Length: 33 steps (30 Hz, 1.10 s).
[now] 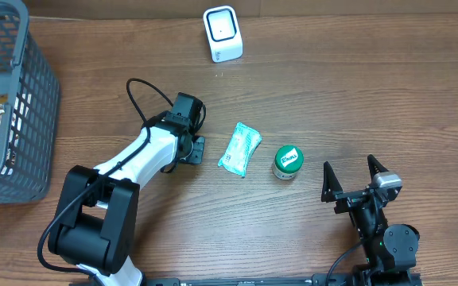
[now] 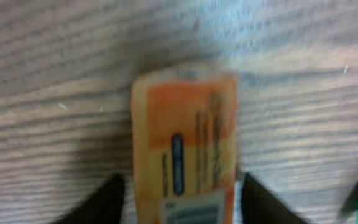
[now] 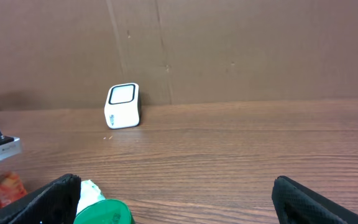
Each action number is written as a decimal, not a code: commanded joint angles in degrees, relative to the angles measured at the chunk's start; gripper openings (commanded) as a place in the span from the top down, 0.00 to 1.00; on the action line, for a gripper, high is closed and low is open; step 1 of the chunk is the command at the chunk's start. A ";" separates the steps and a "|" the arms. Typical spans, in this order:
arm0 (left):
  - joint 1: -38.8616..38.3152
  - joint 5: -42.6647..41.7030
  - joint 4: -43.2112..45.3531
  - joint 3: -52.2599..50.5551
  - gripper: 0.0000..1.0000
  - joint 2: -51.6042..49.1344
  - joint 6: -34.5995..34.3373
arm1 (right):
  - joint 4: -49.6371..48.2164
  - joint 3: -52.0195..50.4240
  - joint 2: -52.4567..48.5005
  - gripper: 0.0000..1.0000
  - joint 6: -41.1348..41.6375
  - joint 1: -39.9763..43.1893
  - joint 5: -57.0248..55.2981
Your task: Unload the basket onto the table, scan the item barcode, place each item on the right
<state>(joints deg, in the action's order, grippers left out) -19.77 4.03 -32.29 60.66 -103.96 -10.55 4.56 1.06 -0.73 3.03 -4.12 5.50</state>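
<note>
- Presently the left fingers [image 2: 107, 202] stand one on each side of an orange packet [image 2: 185, 143], roughly half apart. The wrist view is blurred, so I cannot tell whether they pinch it or only flank it.
- The orange packet lies flat on the desk [image 1: 348, 79]. There is a pale label at its near end, too blurred to read. From overhead the packet is hidden under the left wrist.
- Right fingers [image 3: 51, 196]: spread wide, nothing between them, well above the near right part of the desk.
- Scanner [image 1: 223, 33]: white, upright near the far edge, well apart from both arms.
- Teal packet [image 1: 239, 148]: flat, just to the right of the left wrist.
- Green-lidded tub [image 1: 288, 161]: near the teal packet, not touching it.
- Grey basket [image 1: 10, 103]: far left, with some packets inside.
</note>
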 commanded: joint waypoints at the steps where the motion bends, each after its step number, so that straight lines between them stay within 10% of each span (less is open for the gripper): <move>1: -0.11 1.18 2.05 -0.24 0.44 -0.76 0.28 | -0.15 -0.61 0.57 0.00 0.42 0.35 -0.72; 12: -0.13 2.67 4.66 0.22 0.76 -0.76 0.24 | -0.15 -0.61 0.57 0.00 0.42 0.35 -0.72; 16: -0.13 0.13 4.68 0.22 0.61 -0.76 0.22 | -0.15 -0.61 0.57 0.00 0.42 0.35 -0.72; 33: -0.13 -4.15 3.58 0.22 0.75 -0.76 -2.47 | -0.15 -0.61 0.57 0.00 0.42 0.35 -0.72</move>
<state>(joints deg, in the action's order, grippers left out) -19.77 0.99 -28.45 60.69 -103.96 -10.83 4.58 1.06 -0.73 3.03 -4.12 5.50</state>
